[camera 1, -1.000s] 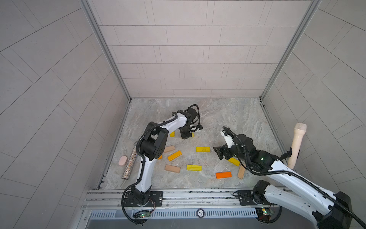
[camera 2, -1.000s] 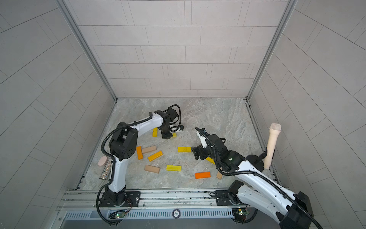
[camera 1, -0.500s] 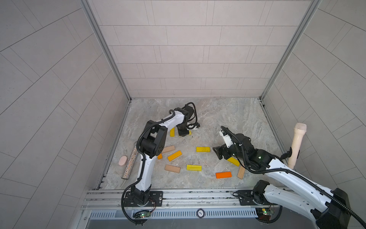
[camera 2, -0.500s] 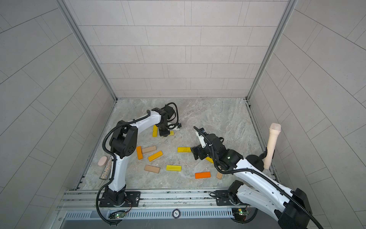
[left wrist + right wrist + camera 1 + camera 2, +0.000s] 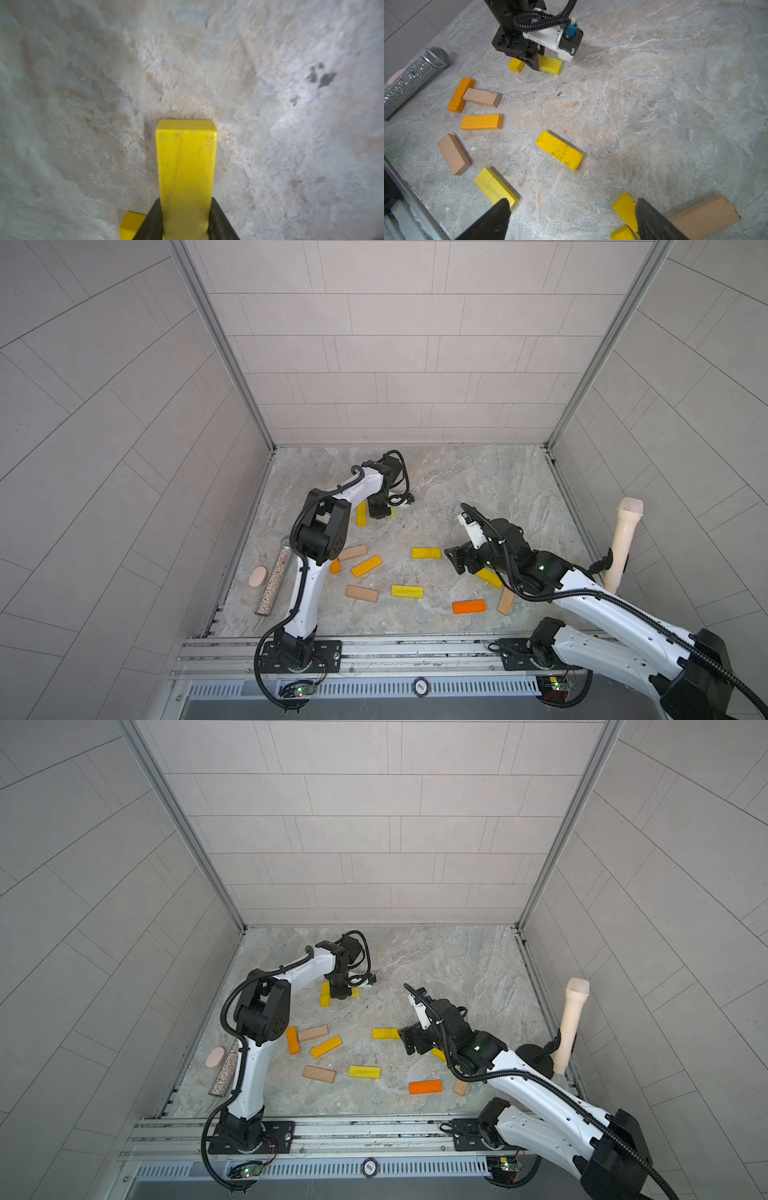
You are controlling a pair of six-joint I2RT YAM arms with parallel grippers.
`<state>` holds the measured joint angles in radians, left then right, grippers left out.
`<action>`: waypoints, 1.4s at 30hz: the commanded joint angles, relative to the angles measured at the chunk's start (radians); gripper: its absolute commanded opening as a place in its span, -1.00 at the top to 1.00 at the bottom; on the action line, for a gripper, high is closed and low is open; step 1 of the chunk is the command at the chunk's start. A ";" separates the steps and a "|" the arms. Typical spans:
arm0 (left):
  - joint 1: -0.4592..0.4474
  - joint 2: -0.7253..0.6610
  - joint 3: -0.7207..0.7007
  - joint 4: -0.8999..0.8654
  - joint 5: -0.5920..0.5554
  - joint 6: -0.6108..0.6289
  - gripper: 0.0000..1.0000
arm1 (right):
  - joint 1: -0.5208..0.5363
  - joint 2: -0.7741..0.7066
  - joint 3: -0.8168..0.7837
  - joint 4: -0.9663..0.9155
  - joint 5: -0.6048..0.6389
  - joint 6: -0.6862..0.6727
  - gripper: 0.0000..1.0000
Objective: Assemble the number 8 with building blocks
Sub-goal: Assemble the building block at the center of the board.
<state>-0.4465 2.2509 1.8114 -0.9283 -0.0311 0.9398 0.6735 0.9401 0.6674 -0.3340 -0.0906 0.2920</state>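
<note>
Front edge: orange block (image 5: 469, 606) and tan block (image 5: 505, 600) lie loose on the floor (image 5: 478, 489). Right gripper (image 5: 572, 206) hangs just behind them, jaws wide, nothing held, a yellow block (image 5: 625, 207) by one finger (half hidden). Mid-floor: other blocks (image 5: 407, 591) scattered singly. Far: left gripper (image 5: 186, 209) pinched on a yellow bar (image 5: 186, 164) low at the floor; second yellow bar (image 5: 361, 514) just beside.

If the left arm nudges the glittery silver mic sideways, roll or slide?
Likely rolls: the glittery mic is a cylinder lying on its side. Its wider mesh head would probably curve the path. Looks rigid; the studded skin should resist slipping.
</note>
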 commanded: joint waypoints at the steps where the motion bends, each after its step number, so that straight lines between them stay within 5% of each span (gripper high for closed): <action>1: 0.008 0.030 0.028 -0.015 -0.022 0.067 0.26 | 0.004 0.001 0.032 0.012 -0.003 -0.001 -0.90; 42: 0.048 0.087 0.093 0.028 -0.045 0.128 0.13 | 0.003 0.045 0.057 0.014 -0.010 -0.010 -0.90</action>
<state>-0.4019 2.3070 1.8809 -0.8944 -0.0772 1.0481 0.6735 0.9882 0.7048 -0.3241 -0.0982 0.2909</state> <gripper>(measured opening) 0.435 0.952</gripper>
